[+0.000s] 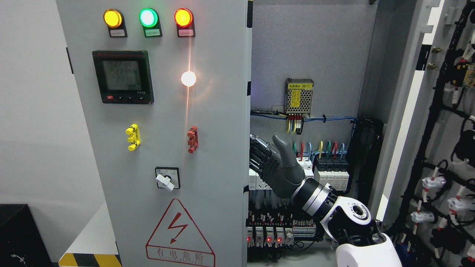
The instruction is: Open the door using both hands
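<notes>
At the left half of the head view stood the tall grey metal cabinet door (215, 155), its long axis running upright and its front face turned toward the camera, while its right edge lay against the open cabinet interior. The second grey door (404, 111) was swung wide at the right, showing its inner side hung with black cable bundles and white connectors. The right hand (276, 167), dark grey with jointed black fingers (258, 155), came in from the lower right on a white and silver forearm; its fingers were straight, reaching behind the right edge of the left door, not gripping it, with the thumb pointing up. The left arm did not show.

On the door face a red triangle with a lightning bolt (180, 233) carried the printed words 有电危险 beneath it. Above it sat a small white rotary switch on a black square plate (167, 178), a yellow plastic handle (133, 137) and a red plastic handle (192, 139), both standing upright. A black-framed digital meter (123, 76) showed rows of digits too faint to read with certainty. Along the top glowed an amber lamp (112, 18), a green lamp (148, 17) and an orange-red lamp (183, 17), each with a small label too blurred to read.

Inside, a perforated metal power supply (299, 96) bore a yellow sticker whose line ended in "(B1)". Below it ran coloured wires into a row of white and black circuit breakers (330, 170).
</notes>
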### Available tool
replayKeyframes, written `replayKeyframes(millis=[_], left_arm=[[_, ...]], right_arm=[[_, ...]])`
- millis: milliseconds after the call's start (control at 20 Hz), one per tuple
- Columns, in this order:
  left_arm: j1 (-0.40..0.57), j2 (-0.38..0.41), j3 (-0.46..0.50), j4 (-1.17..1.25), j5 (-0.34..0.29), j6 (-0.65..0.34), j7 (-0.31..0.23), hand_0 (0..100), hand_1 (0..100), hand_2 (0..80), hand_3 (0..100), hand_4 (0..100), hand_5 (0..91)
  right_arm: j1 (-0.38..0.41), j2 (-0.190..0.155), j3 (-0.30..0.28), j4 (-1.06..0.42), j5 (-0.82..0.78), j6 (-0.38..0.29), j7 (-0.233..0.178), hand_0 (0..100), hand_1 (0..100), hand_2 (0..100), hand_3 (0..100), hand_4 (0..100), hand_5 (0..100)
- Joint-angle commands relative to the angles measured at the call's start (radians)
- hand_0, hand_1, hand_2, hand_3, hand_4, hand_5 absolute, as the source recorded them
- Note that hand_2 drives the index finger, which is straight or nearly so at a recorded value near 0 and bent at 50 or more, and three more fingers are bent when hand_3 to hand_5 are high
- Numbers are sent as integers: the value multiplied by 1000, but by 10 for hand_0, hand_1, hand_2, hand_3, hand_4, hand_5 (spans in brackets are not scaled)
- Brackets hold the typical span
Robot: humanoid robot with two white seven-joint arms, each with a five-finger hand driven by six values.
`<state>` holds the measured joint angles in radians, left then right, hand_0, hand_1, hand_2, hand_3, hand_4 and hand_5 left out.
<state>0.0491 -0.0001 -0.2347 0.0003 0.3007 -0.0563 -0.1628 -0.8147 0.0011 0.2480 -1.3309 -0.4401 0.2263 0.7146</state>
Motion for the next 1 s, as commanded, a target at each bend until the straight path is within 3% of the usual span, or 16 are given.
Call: replayKeyframes(millis=[0,701,851,952], left_arm=[[-2,3,0,-25,0,1,0,0,0,0,0,0,0],[-2,3,0,-25,0,1,0,0,0,0,0,0,0],[-2,3,1,-25,0,1,0,0,0,0,0,0,0],[-2,3,0,-25,0,1,0,0,0,0,0,0,0]], right_arm=[[0,-15,-70,-2,0,-2,-21,0,0,0,0,0,0],[19,-21,-69,-31,-43,-5,-21,0,0,0,0,0,0],[28,-55,-56,-47,-74,-5,-23,0,0,0,0,0,0],[48,-59,-56,-62,-91,-7,-23,0,0,0,0,0,0]])
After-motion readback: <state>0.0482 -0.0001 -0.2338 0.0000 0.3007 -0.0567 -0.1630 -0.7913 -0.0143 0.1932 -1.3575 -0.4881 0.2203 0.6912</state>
